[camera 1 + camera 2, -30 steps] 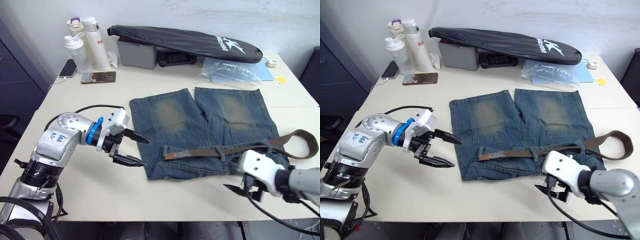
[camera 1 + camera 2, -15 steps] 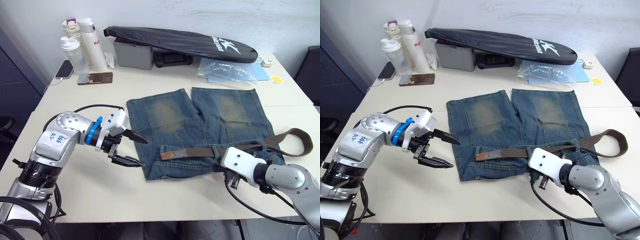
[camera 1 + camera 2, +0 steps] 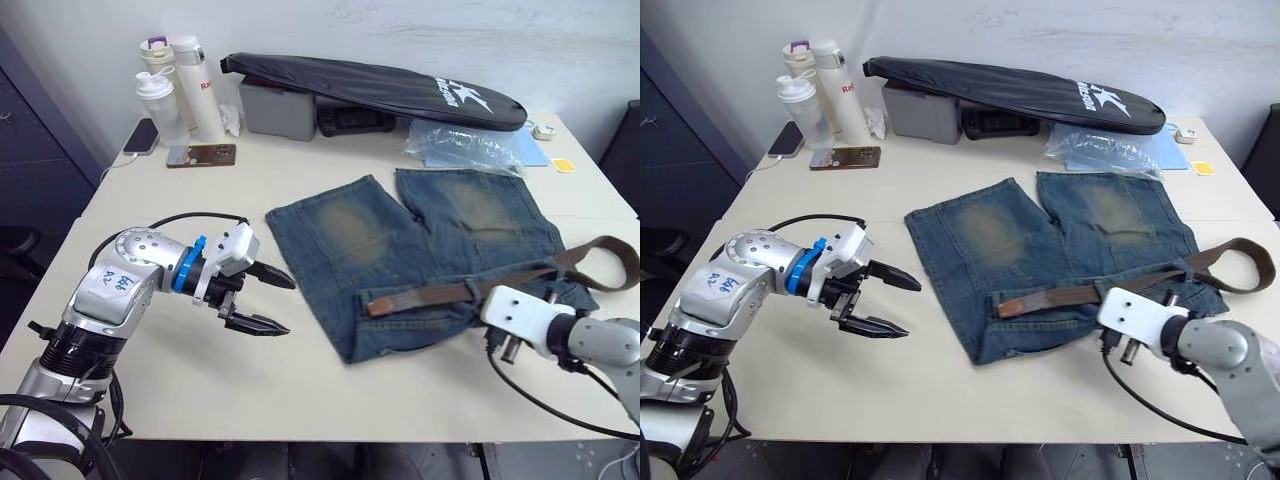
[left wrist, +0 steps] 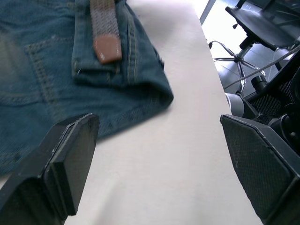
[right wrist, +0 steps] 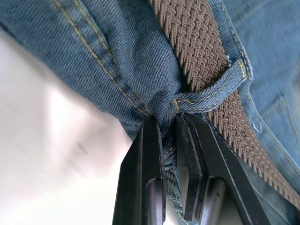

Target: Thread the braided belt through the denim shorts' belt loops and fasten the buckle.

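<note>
Pinching the denim shorts waistband, right hand could drag them crooked and slide the braided belt out; left hand hangs open.

Office or lab room. Evidence: large cream table against a plain white wall; swivel office chair beside it; bottles, phones and a grey box along the table's far edge.
</note>
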